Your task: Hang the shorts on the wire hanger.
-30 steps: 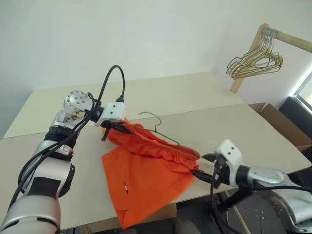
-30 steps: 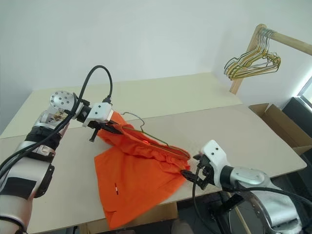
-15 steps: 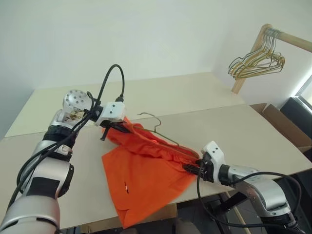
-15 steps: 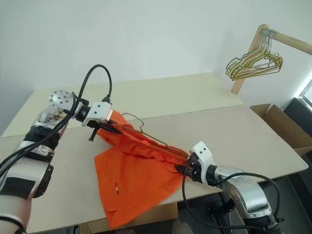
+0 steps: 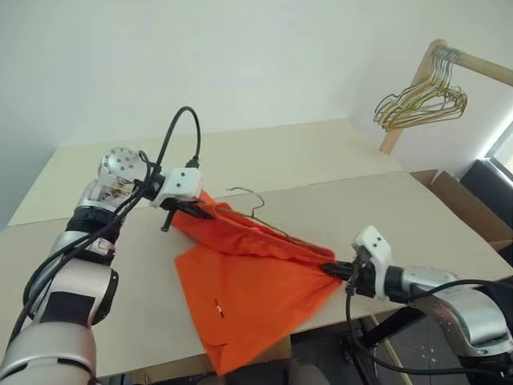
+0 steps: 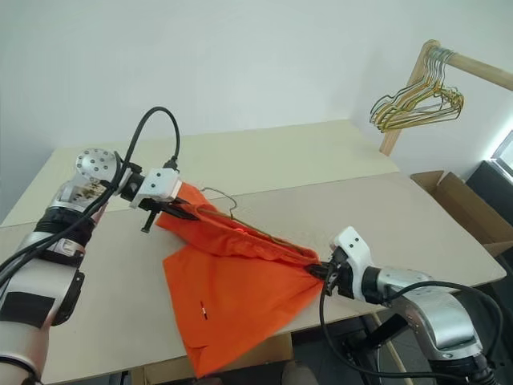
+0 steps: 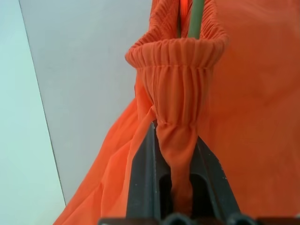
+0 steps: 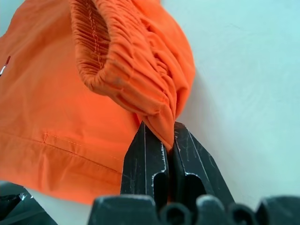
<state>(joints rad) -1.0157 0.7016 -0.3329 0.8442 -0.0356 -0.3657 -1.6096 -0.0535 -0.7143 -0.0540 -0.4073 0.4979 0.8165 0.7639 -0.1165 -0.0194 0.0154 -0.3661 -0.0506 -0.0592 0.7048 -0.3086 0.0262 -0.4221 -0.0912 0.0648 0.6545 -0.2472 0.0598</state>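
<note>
A: Nearest first — what could go wrong at the right gripper (image 6: pixel 322 271)?

B: It is clenched on the near end of the shorts (image 6: pixel 232 277) at the gathered waistband, by the table (image 6: pixel 417 216) edge. The right wrist view shows only a thin fold between its fingers (image 8: pixel 146 161). If the arms pull further apart, that fold could slip out and the near side would drop.

A: And the garment itself?

B: The waistband is stretched taut between both arms, the legs lying flat on the table and hanging over its front edge. The wire hanger (image 6: pixel 228 210) sits inside the waistband, its hook poking out above. Too much tension could bend the thin wire — or tip the hanger so a shoulder slides out.

A: The far side?

B: The left gripper (image 6: pixel 178 210) is closed on the other end of the waistband; the left wrist view shows cloth bunched between its fingers (image 7: pixel 143 180), the green wire just beyond.
</note>
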